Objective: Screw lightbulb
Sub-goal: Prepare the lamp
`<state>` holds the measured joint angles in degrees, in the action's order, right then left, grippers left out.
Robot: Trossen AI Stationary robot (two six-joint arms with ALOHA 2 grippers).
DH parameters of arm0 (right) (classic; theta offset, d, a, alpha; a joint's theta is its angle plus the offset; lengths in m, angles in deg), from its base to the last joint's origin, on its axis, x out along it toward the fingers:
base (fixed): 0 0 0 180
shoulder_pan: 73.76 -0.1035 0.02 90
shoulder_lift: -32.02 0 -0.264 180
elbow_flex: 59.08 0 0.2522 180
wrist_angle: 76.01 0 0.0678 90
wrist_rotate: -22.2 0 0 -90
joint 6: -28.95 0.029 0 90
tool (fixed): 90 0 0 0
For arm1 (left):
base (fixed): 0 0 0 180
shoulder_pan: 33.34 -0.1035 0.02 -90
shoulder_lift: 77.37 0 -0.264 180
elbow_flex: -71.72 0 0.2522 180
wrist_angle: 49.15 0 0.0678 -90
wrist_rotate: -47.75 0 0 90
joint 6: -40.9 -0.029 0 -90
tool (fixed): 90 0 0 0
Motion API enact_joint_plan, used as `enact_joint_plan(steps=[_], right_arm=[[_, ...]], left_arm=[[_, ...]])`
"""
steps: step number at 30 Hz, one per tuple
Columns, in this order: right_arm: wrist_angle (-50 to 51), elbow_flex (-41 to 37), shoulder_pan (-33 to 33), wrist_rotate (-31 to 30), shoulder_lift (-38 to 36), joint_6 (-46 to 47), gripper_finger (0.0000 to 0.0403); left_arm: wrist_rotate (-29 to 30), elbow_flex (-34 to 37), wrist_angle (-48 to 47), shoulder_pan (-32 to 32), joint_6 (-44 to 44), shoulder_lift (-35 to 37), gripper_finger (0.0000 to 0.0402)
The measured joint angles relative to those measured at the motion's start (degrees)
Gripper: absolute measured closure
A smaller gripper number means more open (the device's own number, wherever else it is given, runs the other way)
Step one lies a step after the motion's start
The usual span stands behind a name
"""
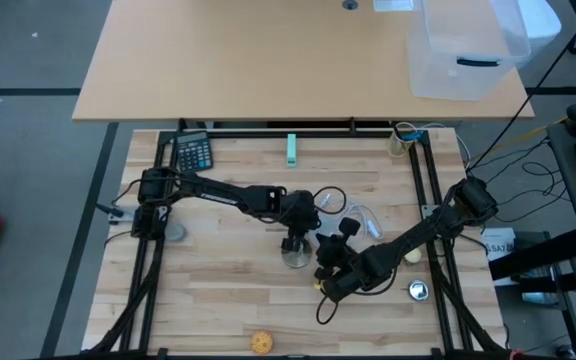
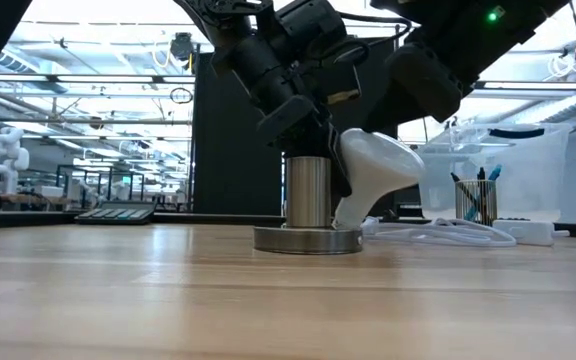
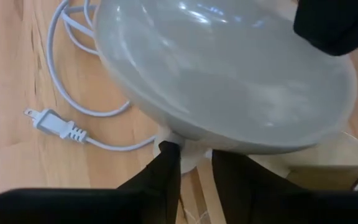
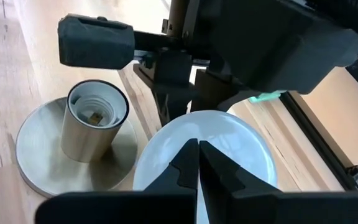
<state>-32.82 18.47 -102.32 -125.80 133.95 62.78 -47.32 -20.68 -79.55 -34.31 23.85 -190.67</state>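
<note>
The white lightbulb stands tilted beside the metal socket, its narrow screw end down by the socket's round foot and its globe leaning away from the socket. The socket's open mouth faces up with nothing in it. My left gripper reaches in from the table's left, shut on the bulb's narrow end. My right gripper comes from the right, fingers shut, tips at the globe. Both grippers meet mid-table by the socket. My left gripper pinches the bulb's narrow screw end between its two fingers, slanting down from the table's left. The bulb stays tilted, its globe above the fingers. My right gripper has its shut fingertips against the globe's rounded top, coming down on a slant from the right.
A white cord with a plug lies on the wood beyond the socket. A calculator and a green piece sit at the far edge, a grey disc at the left, a yellowish ball near the front edge.
</note>
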Motion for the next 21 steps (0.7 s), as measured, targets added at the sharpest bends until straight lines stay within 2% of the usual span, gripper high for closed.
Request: enact_joint_plan(steps=[12, 16, 21], right_arm=[[8.3, -0.2, -0.5, 3.7, 0.1, 11.5, 0.0403], [9.4, -0.2, -0.5, 4.6, 0.1, 13.5, 0.0403], [9.5, -0.2, -0.5, 4.5, 0.1, 13.7, 0.0403]], left_arm=[[-3.4, 0.0, 0.4, 0.0, -3.0, 0.0, 0.0317], [-3.7, 0.0, 0.5, -0.1, -3.6, 0.0, 0.0290], [-3.8, 0.0, 0.4, 0.0, -4.2, 0.0, 0.0234]])
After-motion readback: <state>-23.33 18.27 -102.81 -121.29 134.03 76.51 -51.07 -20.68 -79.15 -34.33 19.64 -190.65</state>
